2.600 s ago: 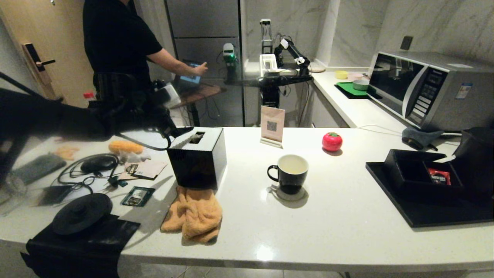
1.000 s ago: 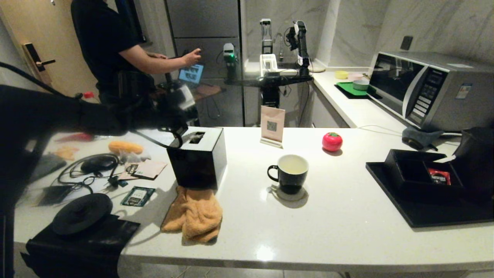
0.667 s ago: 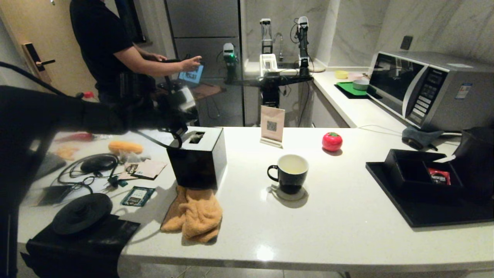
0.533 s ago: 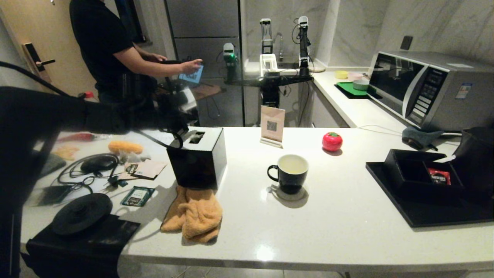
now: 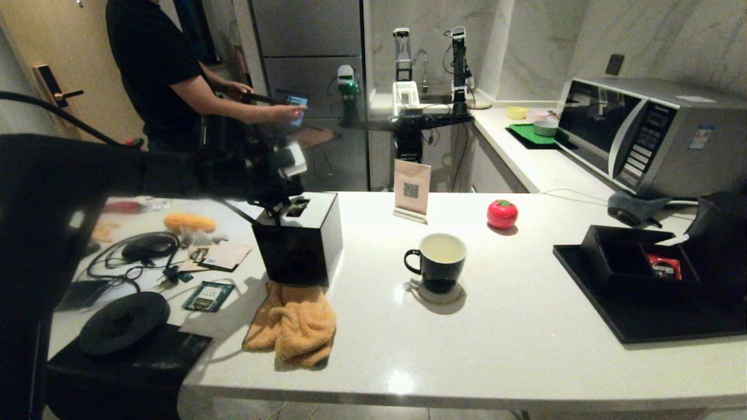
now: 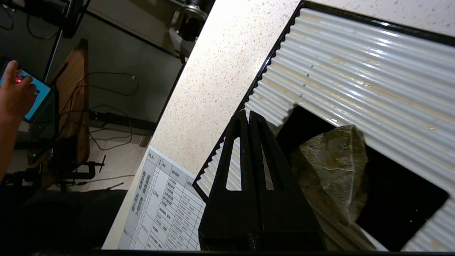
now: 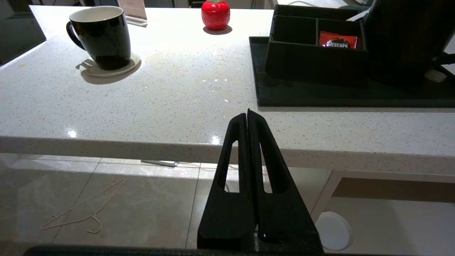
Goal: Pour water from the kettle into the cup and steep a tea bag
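Note:
The black cup (image 5: 437, 263) stands on a coaster mid-counter, and pale water (image 5: 442, 249) shows against its white inside. The cup (image 7: 99, 35) also shows in the right wrist view. The black kettle (image 5: 723, 239) stands at the far right on a black tray; the kettle (image 7: 405, 32) shows there in the right wrist view too. A grey-green tea bag (image 6: 334, 167) sticks out of the slot in a black box (image 5: 299, 239). My left gripper (image 6: 248, 113) hangs shut and empty over the box's ribbed top, just beside the slot; in the head view it (image 5: 283, 205) is at the box's back left corner. My right gripper (image 7: 247, 112) is shut, parked above the counter's front edge.
A person (image 5: 157, 70) works a tablet at the back left. An orange cloth (image 5: 295, 324) lies before the box. A red ornament (image 5: 502, 214), a card stand (image 5: 412, 189), a compartment box with a red sachet (image 5: 663, 267), a microwave (image 5: 648, 134) and cables (image 5: 134, 256) are around.
My left arm has reached further right, bringing the shut gripper over the black box's slot. The person's arm has shifted at the tablet. The cup and kettle have not moved.

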Tool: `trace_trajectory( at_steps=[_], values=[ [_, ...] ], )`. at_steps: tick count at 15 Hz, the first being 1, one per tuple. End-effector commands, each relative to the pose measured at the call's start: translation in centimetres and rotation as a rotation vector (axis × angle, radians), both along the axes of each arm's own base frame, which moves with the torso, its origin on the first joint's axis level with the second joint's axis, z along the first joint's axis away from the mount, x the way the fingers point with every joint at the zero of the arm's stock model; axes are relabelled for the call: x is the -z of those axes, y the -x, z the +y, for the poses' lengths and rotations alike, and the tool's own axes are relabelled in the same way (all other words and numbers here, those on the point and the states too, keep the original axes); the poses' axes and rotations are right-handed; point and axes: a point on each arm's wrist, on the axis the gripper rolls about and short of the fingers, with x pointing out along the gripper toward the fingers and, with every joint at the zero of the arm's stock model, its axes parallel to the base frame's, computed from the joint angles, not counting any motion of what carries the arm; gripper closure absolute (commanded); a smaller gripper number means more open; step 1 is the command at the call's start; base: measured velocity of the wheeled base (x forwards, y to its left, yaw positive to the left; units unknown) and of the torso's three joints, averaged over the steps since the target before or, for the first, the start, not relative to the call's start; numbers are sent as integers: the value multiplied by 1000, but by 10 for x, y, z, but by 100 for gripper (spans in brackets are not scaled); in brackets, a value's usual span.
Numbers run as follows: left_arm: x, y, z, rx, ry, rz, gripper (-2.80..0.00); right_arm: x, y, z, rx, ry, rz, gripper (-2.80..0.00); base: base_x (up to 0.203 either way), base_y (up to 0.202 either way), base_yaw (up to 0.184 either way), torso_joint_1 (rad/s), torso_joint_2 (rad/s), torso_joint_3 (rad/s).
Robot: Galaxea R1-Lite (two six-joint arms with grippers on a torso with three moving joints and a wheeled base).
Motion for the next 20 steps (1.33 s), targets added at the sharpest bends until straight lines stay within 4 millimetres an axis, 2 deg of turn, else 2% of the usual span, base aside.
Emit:
trace_trajectory(
  at_steps=[1, 8, 12, 20],
  values=[
    [4, -3, -2, 1, -7, 2, 0, 0, 0, 0, -1, 1, 0, 0, 0, 0, 0, 0, 0, 0],
    [8, 0, 0, 2, -74, 54, 0, 0, 0, 0, -1, 1, 0, 0, 0, 0, 0, 0, 0, 0],
    [3, 3, 2, -5, -130, 102, 0, 0, 0, 0, -1, 1, 0, 0, 0, 0, 0, 0, 0, 0],
    [-7, -3, 2, 2, -140, 55, 0, 0, 0, 0, 0, 1, 0, 0, 0, 0, 0, 0, 0, 0]
  ],
)
